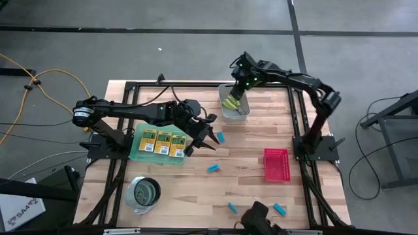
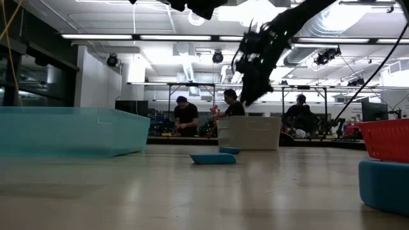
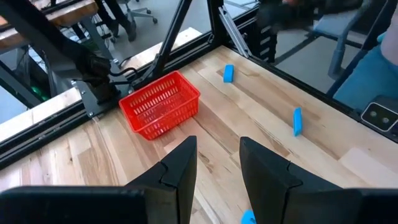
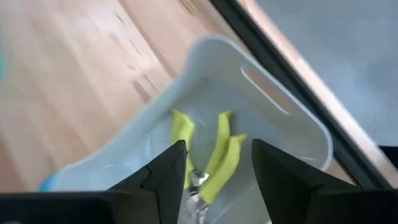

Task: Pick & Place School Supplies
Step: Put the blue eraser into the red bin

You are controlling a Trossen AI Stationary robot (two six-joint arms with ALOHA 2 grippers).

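Right now I see the right gripper (image 4: 214, 163) above the grey bin (image 1: 234, 109) at the counter's (image 1: 248, 150) far edge, jaws spread wide and empty; the yellow-green pliers (image 4: 214, 158) lie inside the bin under them. Left gripper (image 1: 204, 138) hovers beside the green bin (image 1: 137, 151), jaws parted, nothing between them. Three crayon boxes (image 1: 162, 141) sit in a row in the green bin. Four blue blocks (image 1: 213, 168) are scattered on the counter, the red tray (image 1: 276, 164) among them.
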